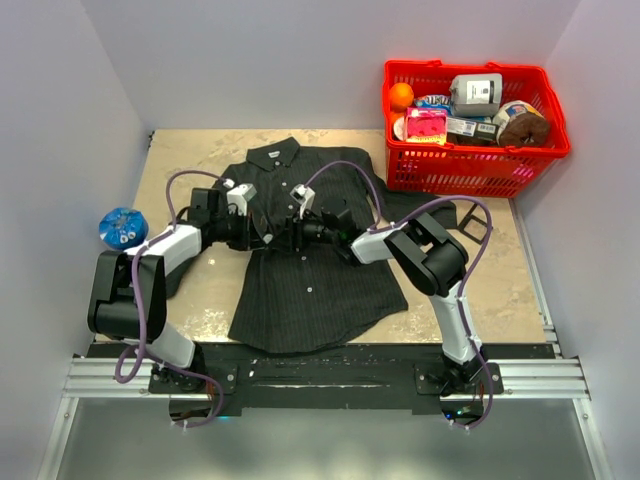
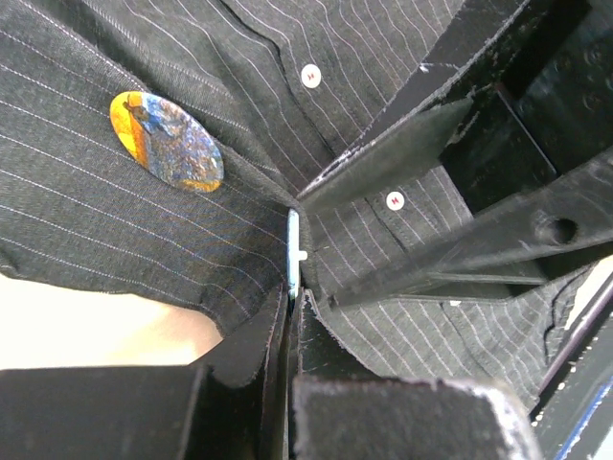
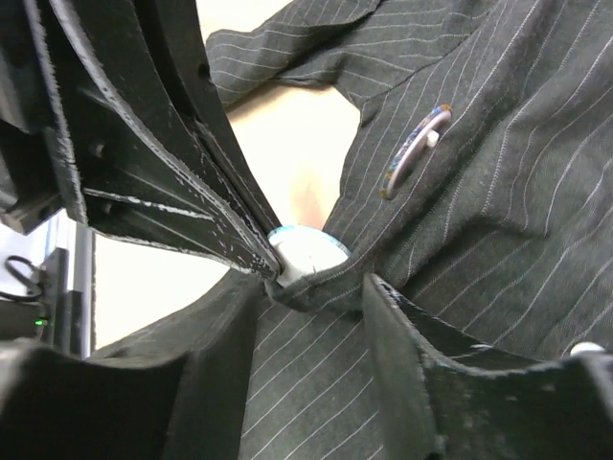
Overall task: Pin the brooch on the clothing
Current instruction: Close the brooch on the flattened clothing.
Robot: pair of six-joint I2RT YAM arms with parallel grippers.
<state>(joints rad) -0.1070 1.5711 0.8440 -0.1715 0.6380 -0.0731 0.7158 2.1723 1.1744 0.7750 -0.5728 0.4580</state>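
Currently the clothing (image 1: 300, 290) lies spread on the surface (image 1: 500, 290), oval brooch (image 2: 168, 142) on its front; left pincer (image 2: 293, 287) clamped on a thin pale disc (image 3: 306, 251), right pincer (image 3: 311, 287) parted, empty; cloth looks limp and the brooch rigid, so grip it by the rim.

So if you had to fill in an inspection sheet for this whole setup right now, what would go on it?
Surface: tan table, with clothing spread across its middle.
Job's things: dark pinstriped shirt laid flat, collar away from the arms; oval orange-and-blue brooch on its fabric; pale round disc at a shirt edge.
Clutter: red basket of groceries at the far right; blue round object at the left.
Grippers: left gripper shut on the disc; right gripper open over a fabric fold.
Cables: purple cables loop off both arms.
Surroundings: pale walls on three sides; metal rail under the arm bases.
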